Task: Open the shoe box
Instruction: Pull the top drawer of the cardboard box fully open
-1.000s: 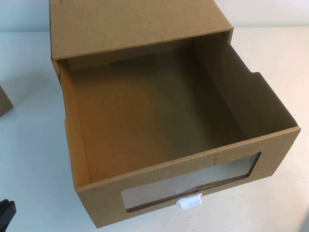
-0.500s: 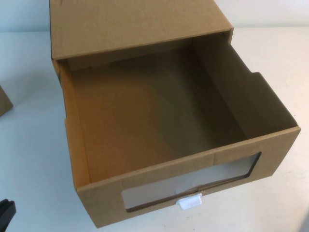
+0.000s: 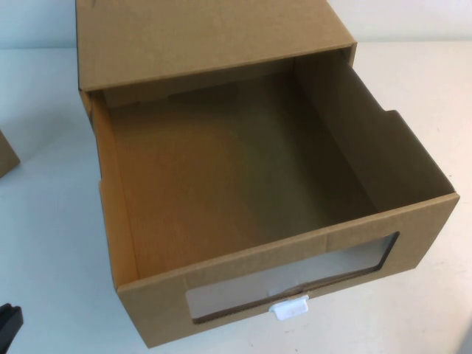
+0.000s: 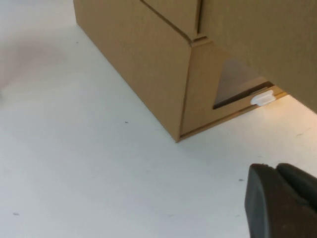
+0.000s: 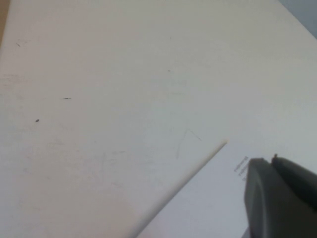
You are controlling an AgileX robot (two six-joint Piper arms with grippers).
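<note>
The brown cardboard shoe box stands mid-table, its drawer (image 3: 162, 310) pulled well out of the outer sleeve (image 3: 199, 37) and empty inside. The drawer front has a clear window (image 3: 295, 276) and a white pull tab (image 3: 290, 307). My left gripper (image 3: 7, 326) sits at the near left corner of the table, apart from the box, shut and holding nothing. The left wrist view shows the left gripper (image 4: 275, 168) with the box (image 4: 148, 64) and the tab (image 4: 263, 98) ahead of it. My right gripper (image 5: 271, 161) is shut and empty over the white table, out of the high view.
A corner of another cardboard piece (image 3: 6, 155) pokes in at the table's left edge. A white sheet of paper (image 5: 208, 198) with small print lies on the table under the right gripper. White tabletop (image 3: 51, 221) surrounds the box.
</note>
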